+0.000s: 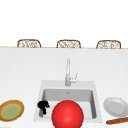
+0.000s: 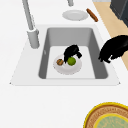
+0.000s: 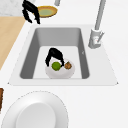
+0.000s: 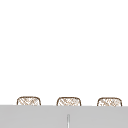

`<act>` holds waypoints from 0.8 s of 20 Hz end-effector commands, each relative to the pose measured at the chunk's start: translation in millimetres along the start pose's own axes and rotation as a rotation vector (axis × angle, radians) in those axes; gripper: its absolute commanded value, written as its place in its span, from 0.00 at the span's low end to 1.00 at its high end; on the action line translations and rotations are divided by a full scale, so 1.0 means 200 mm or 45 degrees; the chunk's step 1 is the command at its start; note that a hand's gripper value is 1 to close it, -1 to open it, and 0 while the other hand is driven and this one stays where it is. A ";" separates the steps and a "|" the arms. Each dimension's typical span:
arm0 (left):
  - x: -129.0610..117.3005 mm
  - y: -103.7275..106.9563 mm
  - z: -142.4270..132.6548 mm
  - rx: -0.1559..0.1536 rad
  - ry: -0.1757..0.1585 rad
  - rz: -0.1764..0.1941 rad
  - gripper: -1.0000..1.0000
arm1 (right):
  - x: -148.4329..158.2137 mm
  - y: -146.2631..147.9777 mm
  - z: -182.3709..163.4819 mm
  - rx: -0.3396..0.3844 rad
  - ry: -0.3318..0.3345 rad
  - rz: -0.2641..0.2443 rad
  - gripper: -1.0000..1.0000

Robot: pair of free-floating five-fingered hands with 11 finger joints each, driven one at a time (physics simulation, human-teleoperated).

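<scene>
Three wicker chair backs (image 1: 29, 43) in a row past the far edge of a plain white desk (image 1: 20, 70), against a bare white wall. Pale wooden floor (image 3: 10, 32) off the near edge, seen from the side.

Far left on the desk, near its near edge: a round yellow-rimmed plate (image 1: 11, 110) with a green middle, nothing on it.

Just right of that, at the near left corner of the sink (image 1: 41, 86): the left hand (image 1: 43, 107), hanging in the air above the rim and the floor, fingers (image 3: 32, 17) drooping loose and bent downward, nothing in them.

Middle: a grey basin sunk in the white surround, with a tall steel faucet (image 1: 68, 72) at its far rim. In the front view, a large red ball (image 1: 67, 114) before the near rim, covering the basin's near middle.

On the basin floor, from the sides: a shallow white bowl (image 2: 67, 70) holding a green lime (image 2: 71, 61) and, a little apart from it, a small brown lump (image 2: 59, 62). Down over the bowl, the right hand (image 2: 71, 52), fingers (image 3: 50, 58) arched and curled about the lime from above, tips at its sides.

Right of the sink: an empty white plate (image 1: 115, 106), and nearer, just beside it, a brown wooden stick (image 1: 117, 121) lying slantwise.
</scene>
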 end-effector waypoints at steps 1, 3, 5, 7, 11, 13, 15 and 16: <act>0.00 0.00 0.00 0.000 0.000 0.000 0.50 | 0.00 -0.05 0.12 -0.014 -0.049 -0.063 0.00; 0.00 0.00 0.00 0.000 0.000 0.000 0.50 | -0.05 -0.12 0.14 -0.029 -0.050 -0.059 0.00; 0.00 0.00 0.00 0.000 0.000 0.000 0.50 | -0.12 -0.13 0.21 -0.026 -0.080 -0.086 0.00; 0.00 0.00 0.00 0.000 0.000 0.000 0.50 | -0.16 -0.17 0.26 -0.032 -0.112 -0.124 0.00; 0.00 0.00 0.00 0.000 0.000 0.000 0.50 | -0.23 -0.22 0.34 -0.076 -0.177 -0.167 0.00; 0.00 0.00 0.00 0.000 0.000 0.000 0.50 | -0.27 -0.20 0.34 -0.101 -0.162 -0.182 0.00; 0.00 0.00 0.00 0.000 0.000 0.000 0.50 | -0.32 -0.18 0.34 -0.147 -0.158 -0.187 0.00; 0.00 0.00 0.00 0.000 0.000 0.000 0.50 | -0.33 -0.18 0.34 -0.114 -0.172 -0.186 0.00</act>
